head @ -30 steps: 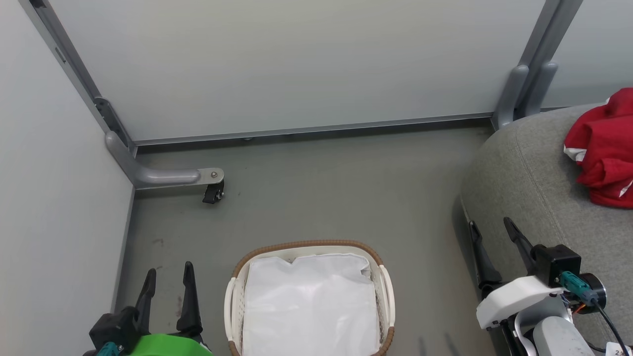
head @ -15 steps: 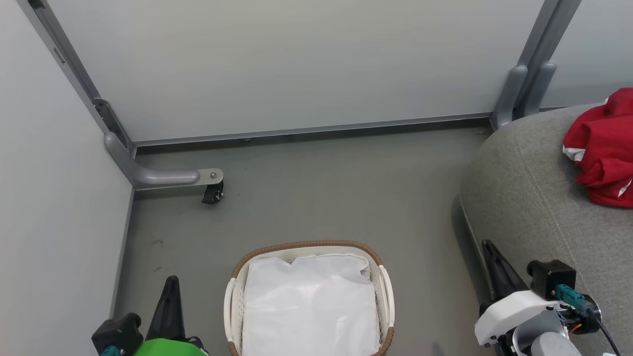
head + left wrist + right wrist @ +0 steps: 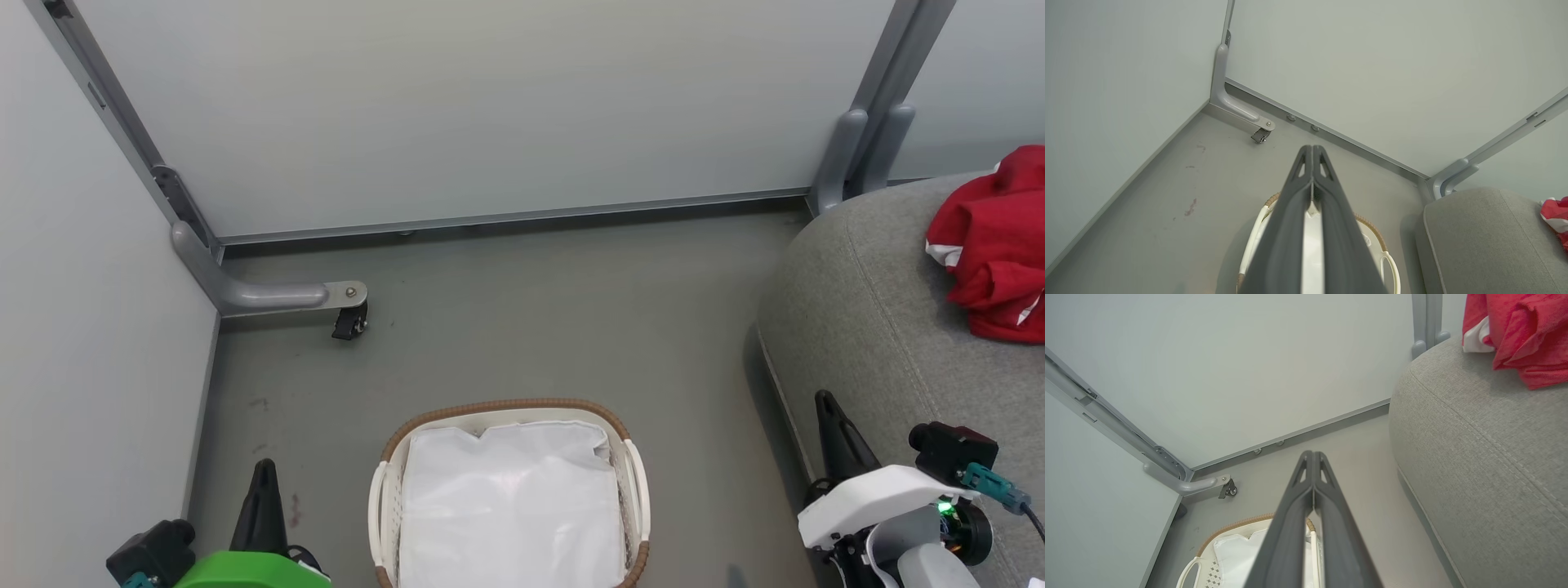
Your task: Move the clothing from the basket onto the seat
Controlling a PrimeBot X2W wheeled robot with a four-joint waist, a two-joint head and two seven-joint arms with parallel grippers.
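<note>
Both grippers have snapped shut since a second ago: left gripper and right gripper each show fingers pressed together, holding nothing. Red clothing lies heaped on the grey seat; the basket on the floor shows its white liner.

Grey floor, faint reddish marks at left. Basket stands on floor, white liner inside. Partition caster on floor. Seat carries heaped red clothing.
</note>
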